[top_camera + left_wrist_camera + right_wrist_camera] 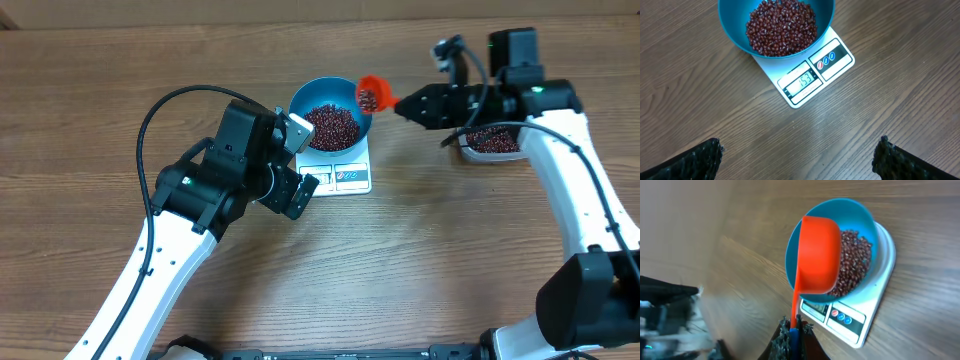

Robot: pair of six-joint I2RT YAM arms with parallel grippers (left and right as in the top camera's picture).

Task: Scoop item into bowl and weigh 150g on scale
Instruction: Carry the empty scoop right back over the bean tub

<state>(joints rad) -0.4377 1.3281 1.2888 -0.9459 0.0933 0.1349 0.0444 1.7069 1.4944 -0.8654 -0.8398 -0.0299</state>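
A brown wood-grain table [450, 270] fills the view, evenly lit; a plain tan strip [250, 12] lies beyond its far edge.

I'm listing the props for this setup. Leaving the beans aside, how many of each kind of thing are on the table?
Bowl: 1, blue bowl
Scale: 1, white scale
Scoop: 1, orange scoop
Tub: 1, clear tub
Total: 4

Inspector: Left arm [165, 262] casing?
Technician: White link shells, black joint housings, green indicator [186, 182] lit. A black cable [150, 120] arches on the side away from the scale [350, 178].
Inspector: Right arm [575, 190]?
Technician: Same white-and-black finish, black box-shaped housing [512, 48]. Left end effector fingers [695, 162]: black, coarse-textured.
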